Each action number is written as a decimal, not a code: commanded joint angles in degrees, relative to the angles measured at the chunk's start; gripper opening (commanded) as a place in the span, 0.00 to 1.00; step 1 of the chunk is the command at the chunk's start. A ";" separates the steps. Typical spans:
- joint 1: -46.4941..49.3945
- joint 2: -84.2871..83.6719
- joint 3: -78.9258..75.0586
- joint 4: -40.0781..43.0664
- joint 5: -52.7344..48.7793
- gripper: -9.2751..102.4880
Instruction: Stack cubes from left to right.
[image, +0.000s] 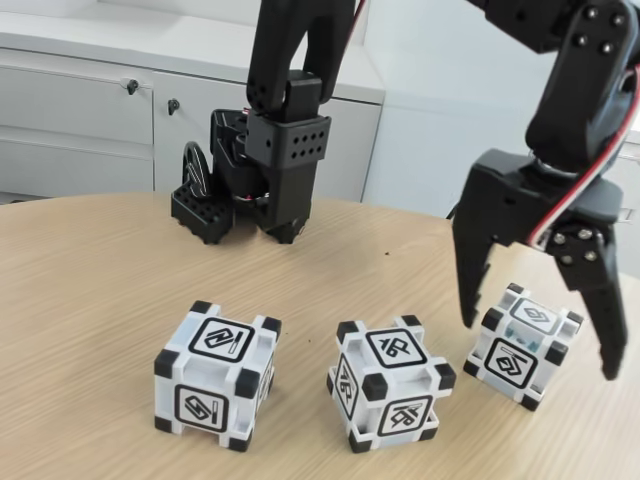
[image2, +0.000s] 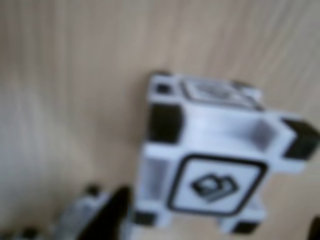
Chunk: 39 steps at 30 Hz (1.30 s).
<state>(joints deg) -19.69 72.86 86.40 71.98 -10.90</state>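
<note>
Presently the approach to a first pick is judged under way: the gripper (image: 535, 350) is spread wide around the right cube (image: 523, 343), unclamped. All three cubes sit apart near the table's (image: 90, 300) front edge. Next, lowering and closing are called for.

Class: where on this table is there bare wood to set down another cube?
Free: the wide wooden table left of the arm base and behind the left cube. Crowded: the right end, where the open gripper straddles the right cube, close beside the middle cube.
</note>
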 joint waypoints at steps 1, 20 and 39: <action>-0.18 -0.18 -2.55 -1.41 -0.70 0.42; -8.00 -3.08 -1.93 -1.41 14.68 0.33; -7.12 -3.16 -1.49 -1.41 18.98 0.24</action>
<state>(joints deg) -27.60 69.52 86.13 70.84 7.38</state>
